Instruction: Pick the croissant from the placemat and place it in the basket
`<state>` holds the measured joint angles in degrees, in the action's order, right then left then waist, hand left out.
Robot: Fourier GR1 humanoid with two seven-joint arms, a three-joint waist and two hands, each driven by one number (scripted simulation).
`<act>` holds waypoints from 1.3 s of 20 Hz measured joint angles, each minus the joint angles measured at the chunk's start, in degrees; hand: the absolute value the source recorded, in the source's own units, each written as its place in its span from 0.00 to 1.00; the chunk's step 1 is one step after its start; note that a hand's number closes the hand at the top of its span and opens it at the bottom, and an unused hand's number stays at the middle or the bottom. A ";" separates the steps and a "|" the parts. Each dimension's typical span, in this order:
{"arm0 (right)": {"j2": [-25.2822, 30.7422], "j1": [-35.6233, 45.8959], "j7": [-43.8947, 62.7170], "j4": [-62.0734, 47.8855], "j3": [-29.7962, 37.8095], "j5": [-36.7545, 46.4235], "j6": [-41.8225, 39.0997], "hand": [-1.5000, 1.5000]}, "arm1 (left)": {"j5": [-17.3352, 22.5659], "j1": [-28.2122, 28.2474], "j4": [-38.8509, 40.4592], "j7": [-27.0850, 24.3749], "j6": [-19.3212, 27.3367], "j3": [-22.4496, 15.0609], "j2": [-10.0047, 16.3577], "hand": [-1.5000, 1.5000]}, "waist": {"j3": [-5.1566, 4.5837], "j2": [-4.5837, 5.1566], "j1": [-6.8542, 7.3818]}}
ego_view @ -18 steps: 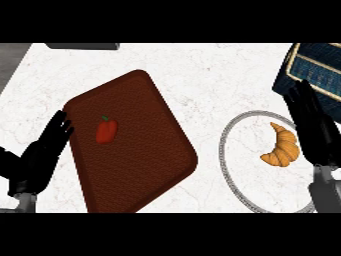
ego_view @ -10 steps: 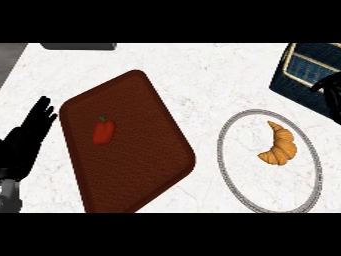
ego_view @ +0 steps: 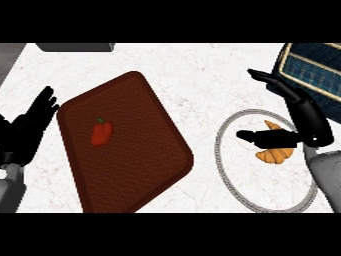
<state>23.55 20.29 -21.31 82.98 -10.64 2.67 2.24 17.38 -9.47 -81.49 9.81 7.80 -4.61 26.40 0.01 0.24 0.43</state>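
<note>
The right hand (ego_view: 306, 122) hangs over the croissant (ego_view: 275, 156) on the plate (ego_view: 218, 150), fingers straight toward the upper left, thumb spread wide; the left hand (ego_view: 18, 135) rests open beside the placemat (ego_view: 129, 150).

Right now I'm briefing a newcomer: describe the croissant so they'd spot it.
Look right of the brown mat to the round grey-rimmed plate. On it, partly under the right robot hand, lies the croissant. It is golden and curved; the mat's pepper is red.

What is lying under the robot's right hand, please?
The croissant lies there on the grey-rimmed plate. Its tip and lower half show; the thumb of the right hand covers its middle. Contact cannot be told.
</note>
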 measured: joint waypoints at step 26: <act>28.47 16.73 60.19 8.22 8.25 -7.27 -40.41 0.00 | -1.93 -2.08 4.66 -0.78 -2.23 2.56 -1.22 0.50 | -0.07 -0.49 -1.05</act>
<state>52.02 37.02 38.88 91.20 -2.39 -4.60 -38.17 15.45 -11.55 -76.83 9.03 5.57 -2.05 25.18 -0.06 -0.25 -0.62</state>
